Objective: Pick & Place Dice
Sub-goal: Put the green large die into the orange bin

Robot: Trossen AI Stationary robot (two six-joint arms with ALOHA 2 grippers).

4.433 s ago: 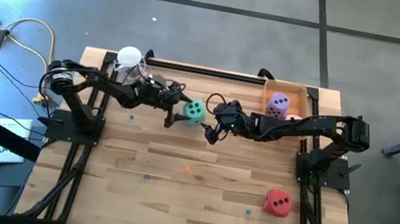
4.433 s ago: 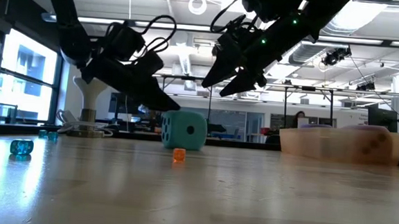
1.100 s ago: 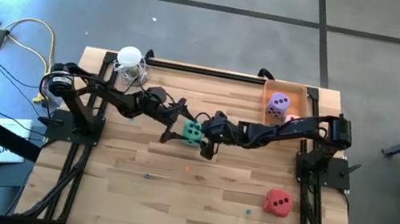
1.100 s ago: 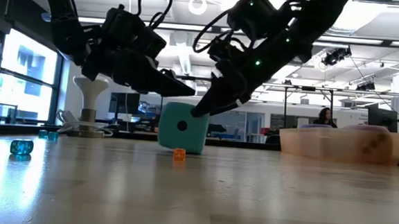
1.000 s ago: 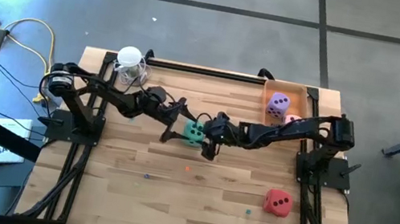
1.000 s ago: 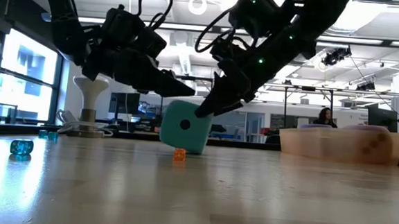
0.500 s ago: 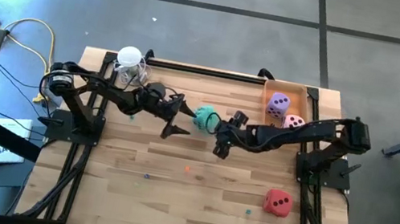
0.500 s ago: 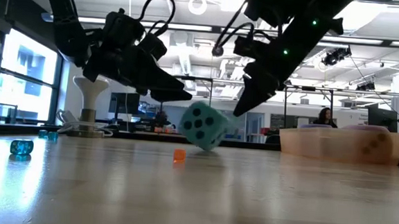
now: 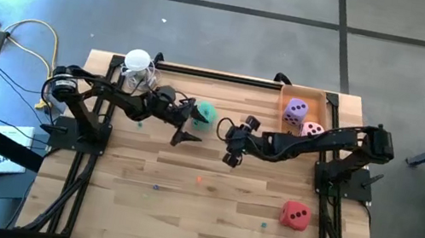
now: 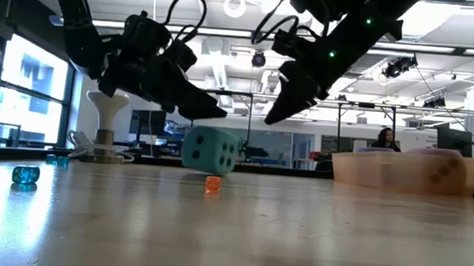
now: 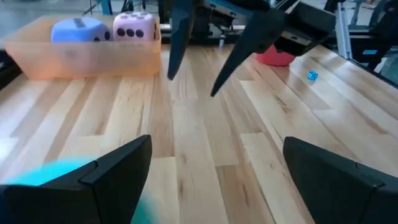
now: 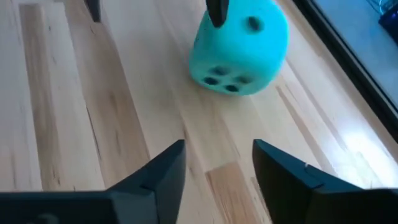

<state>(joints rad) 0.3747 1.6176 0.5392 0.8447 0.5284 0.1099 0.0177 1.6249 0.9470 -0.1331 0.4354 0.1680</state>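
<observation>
From above, the mint green die [image 9: 206, 114] lies loose on the table [image 9: 180, 209], beside the left gripper [image 9: 187, 123], whose fingers are spread wide; the right gripper [image 9: 235, 140] hangs nearby, empty and partly apart. The low view shows the die tilted. In the right wrist view it lies free ahead. No writing is readable.
</observation>
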